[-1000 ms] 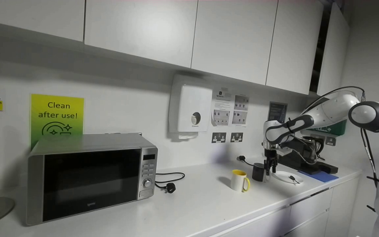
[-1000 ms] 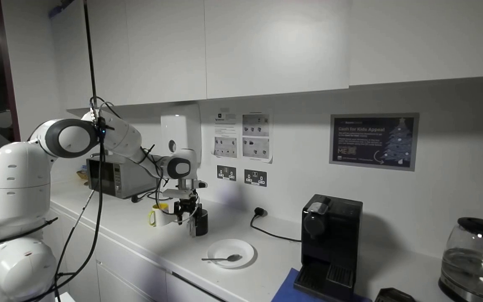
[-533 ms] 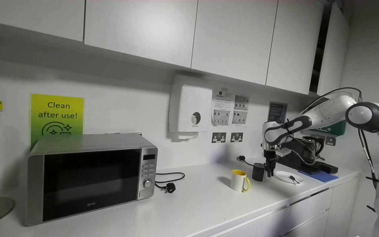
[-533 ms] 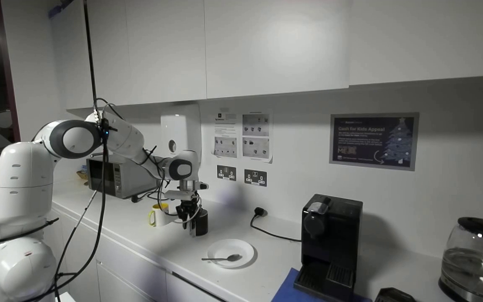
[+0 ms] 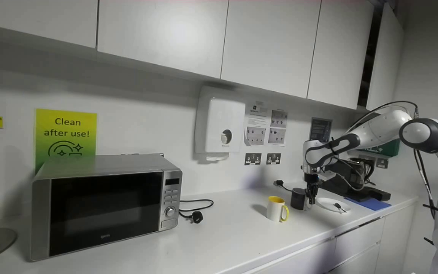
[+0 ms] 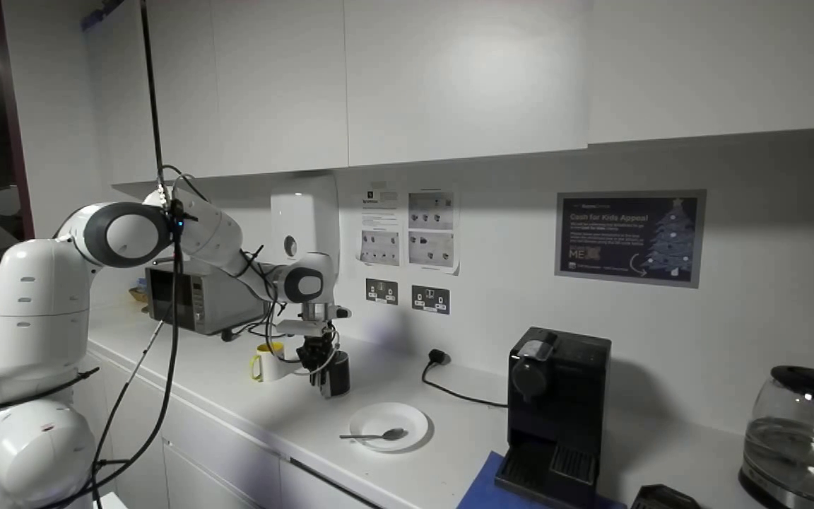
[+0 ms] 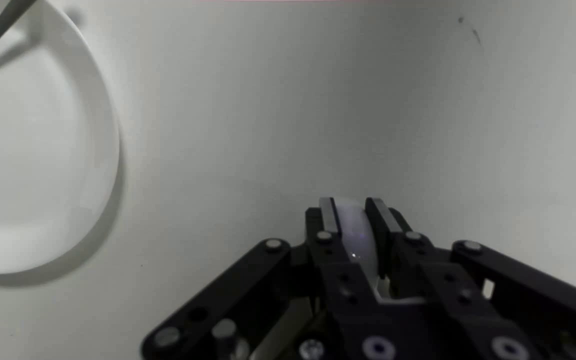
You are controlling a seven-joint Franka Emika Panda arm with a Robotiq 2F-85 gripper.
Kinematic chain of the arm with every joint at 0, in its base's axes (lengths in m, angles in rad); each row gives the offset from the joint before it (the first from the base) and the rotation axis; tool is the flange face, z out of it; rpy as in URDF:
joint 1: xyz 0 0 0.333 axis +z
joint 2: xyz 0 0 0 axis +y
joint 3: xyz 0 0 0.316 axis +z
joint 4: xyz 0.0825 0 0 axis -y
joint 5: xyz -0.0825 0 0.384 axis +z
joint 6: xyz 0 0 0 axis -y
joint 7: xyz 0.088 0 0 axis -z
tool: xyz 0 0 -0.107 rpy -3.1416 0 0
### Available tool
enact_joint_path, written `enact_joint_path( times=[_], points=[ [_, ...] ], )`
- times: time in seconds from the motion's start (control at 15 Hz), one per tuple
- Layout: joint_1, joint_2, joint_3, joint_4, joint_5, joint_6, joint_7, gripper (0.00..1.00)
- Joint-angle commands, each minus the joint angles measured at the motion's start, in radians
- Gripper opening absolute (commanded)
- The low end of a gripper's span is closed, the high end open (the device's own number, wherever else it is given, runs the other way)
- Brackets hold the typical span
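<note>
Your gripper (image 7: 352,209), pointing down, is closed on the pale handle (image 7: 357,235) of the dark mug (image 6: 340,373), which is on the worktop (image 5: 222,232) between front and back edges. Near it you see the white mug (image 5: 274,211); toward the front edge, the plate (image 7: 43,165) bearing the spoon (image 6: 393,434); farther off, the coffee machine (image 6: 559,389) on the blue mat (image 6: 483,488) and, well apart, the microwave (image 5: 107,209).

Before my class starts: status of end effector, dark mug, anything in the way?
End effector closed on pale handle. Its dark mug upright on counter. Possible obstacles: yellow-handled mug, plate with spoon.
</note>
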Motion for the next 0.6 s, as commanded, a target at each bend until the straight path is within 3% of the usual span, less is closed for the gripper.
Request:
enact_joint_path(
  times=[0.0,0.53],
  points=[
    [0.006,-0.016,0.028,0.006,0.01,-0.021,-0.026,0.05],
    [0.049,-0.015,0.1,-0.004,0.071,-0.035,-0.016,0.05]
  ],
)
